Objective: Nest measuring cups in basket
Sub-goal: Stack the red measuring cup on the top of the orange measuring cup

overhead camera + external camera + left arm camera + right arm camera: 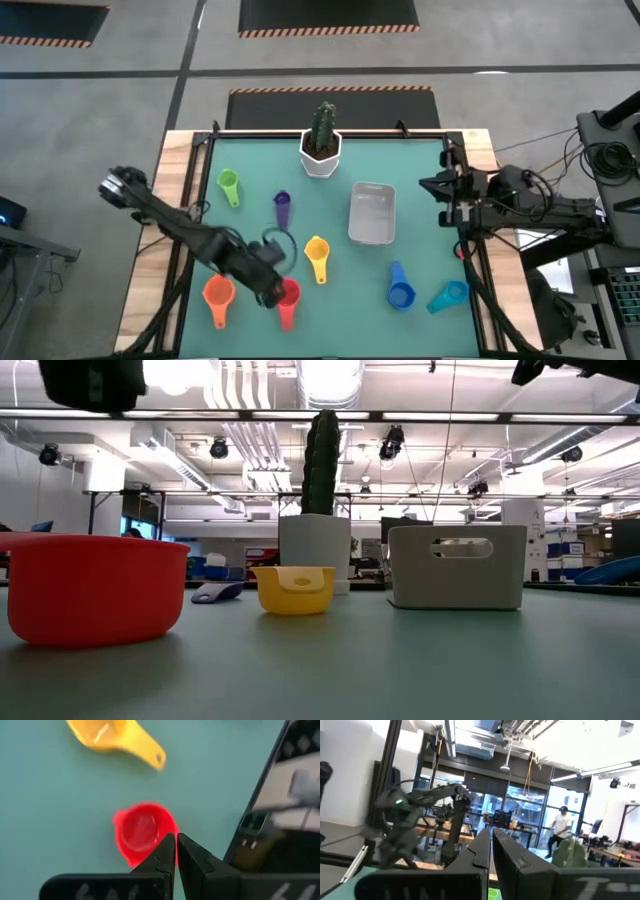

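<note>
Seven measuring cups lie apart on the green mat: green [229, 185], purple [282, 207], yellow [317, 255], orange [218, 295], red [288, 296], blue [400, 288] and teal [448, 296]. The grey-white basket [372, 213] stands right of the middle with nothing in it. My left gripper [272, 282] is shut and hovers over the red cup [144, 831], whose bowl stands upright on the mat [90, 588]; the fingers hide its handle in the left wrist view. My right gripper [491, 845] is shut and waits at the table's right edge [450, 190].
A white hexagonal pot with a cactus [321, 150] stands at the far edge, just left of the basket [457, 565]. The yellow cup [115, 737] lies close beyond the red one. Wooden table borders frame the mat. A person walks in the room behind [559, 832].
</note>
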Controlling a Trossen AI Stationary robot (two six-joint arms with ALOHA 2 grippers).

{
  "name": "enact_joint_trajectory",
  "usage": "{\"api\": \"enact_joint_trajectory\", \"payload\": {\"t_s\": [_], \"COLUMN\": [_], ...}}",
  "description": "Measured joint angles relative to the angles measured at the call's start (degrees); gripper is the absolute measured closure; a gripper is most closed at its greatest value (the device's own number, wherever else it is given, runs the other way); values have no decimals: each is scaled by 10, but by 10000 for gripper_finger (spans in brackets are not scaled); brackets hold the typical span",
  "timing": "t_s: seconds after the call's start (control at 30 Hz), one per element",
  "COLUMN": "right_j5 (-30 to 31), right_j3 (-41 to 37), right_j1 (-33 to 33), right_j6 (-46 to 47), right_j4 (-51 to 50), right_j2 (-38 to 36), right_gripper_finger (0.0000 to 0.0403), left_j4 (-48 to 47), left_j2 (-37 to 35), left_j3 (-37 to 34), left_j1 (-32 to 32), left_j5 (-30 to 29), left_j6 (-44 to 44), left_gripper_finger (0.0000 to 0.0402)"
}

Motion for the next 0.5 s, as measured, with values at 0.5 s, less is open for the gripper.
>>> {"api": "enact_joint_trajectory", "payload": {"t_s": [0.5], "right_j5": [0], "right_j3": [19], "right_j1": [0], "right_j6": [-41], "right_j4": [0], "right_j2": [0], "right_gripper_finger": [394], "left_j4": [-54], "left_j2": [188], "left_j3": [187], "left_j1": [-52], "left_j5": [35], "left_j6": [125], "left_gripper_finger": [402]}}
